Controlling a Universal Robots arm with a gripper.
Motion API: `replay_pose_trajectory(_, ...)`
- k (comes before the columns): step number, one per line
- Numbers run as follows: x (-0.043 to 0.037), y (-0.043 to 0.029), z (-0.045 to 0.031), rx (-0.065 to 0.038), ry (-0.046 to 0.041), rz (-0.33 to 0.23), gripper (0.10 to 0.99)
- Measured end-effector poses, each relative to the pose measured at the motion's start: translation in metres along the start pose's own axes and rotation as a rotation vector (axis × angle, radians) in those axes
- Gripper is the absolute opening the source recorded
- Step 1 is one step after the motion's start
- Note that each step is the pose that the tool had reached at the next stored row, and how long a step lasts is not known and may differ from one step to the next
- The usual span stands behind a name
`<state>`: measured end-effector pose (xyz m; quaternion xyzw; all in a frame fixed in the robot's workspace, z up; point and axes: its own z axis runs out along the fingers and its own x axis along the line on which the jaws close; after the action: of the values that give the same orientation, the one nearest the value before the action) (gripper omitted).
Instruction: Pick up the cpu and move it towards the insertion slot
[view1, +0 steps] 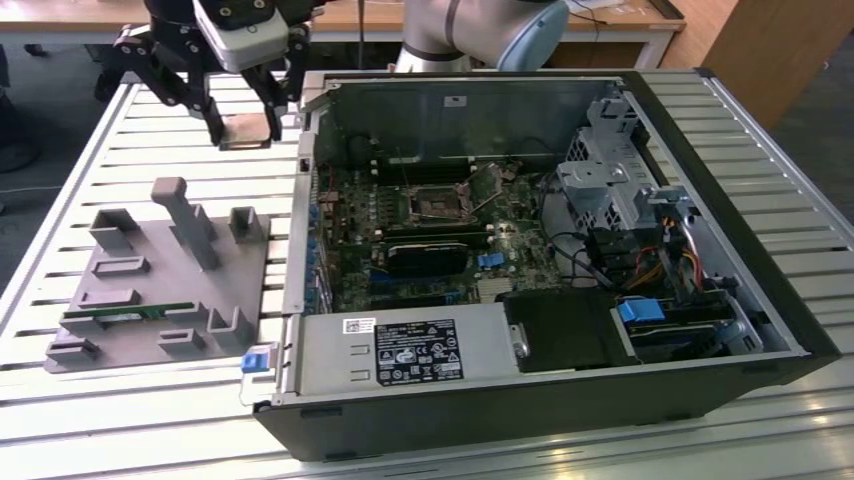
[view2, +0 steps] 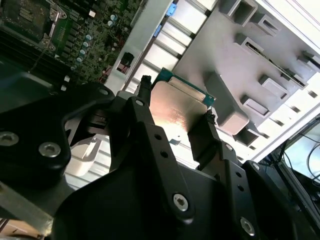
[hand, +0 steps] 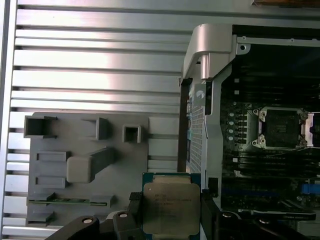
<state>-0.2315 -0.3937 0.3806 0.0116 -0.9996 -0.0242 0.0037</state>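
The gripper (hand: 172, 210) clamps the cpu (hand: 169, 206) between its 2 fingers (view2: 142, 120), lifted above the grey holder tray (view1: 134, 290). The insertion slot (view1: 438, 201) sits well off to its side inside the computer case (view1: 721, 150); carry the chip level, grip steady

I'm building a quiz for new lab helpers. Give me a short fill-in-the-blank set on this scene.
1. The gripper holds the ____ between its jaws.
2. The insertion slot sits inside the open computer ____.
3. The green memory stick lies on the ____ holder.

Missing words: cpu; case; grey
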Motion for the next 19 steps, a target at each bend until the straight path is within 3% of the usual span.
replay_pose_trajectory(19, -0.0245, 0.0000, -0.0001, -0.001, -0.0001, 0.000, 0.545)
